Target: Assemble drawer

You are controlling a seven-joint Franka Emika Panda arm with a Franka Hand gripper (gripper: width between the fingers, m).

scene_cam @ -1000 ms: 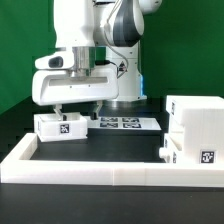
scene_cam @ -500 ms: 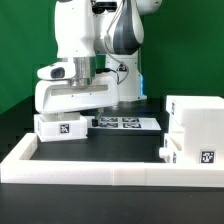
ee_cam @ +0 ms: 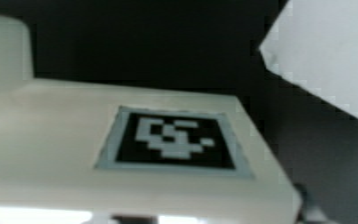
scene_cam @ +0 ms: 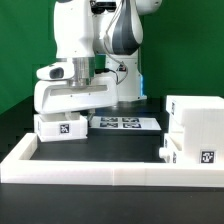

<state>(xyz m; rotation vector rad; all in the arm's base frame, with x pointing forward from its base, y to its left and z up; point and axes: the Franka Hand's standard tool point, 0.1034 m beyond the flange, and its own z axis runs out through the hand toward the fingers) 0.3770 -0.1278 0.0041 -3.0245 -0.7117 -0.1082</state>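
A small white drawer tray point(scene_cam: 60, 127) with a square tag lies on the black table at the exterior view's left. My gripper point(scene_cam: 72, 113) is lowered right onto it, and its fingers straddle the tray's right wall. In the wrist view the tray's tagged face point(ee_cam: 172, 138) fills the picture very close up, and the jaws do not show clearly. The large white case point(scene_cam: 196, 118) stands at the exterior view's right, with the second small tray point(scene_cam: 190, 152) in front of it.
The marker board point(scene_cam: 122, 122) lies flat behind the left tray, near the robot's base. A low white rim point(scene_cam: 90, 165) borders the table's front and left sides. Another white surface point(ee_cam: 327, 50) shows blurred in the wrist view.
My hand came down from just above the left tray onto it, bringing the fingers that were spread apart a second ago astride its right wall. It has hardly moved in the last half second, but its jaws are closing.
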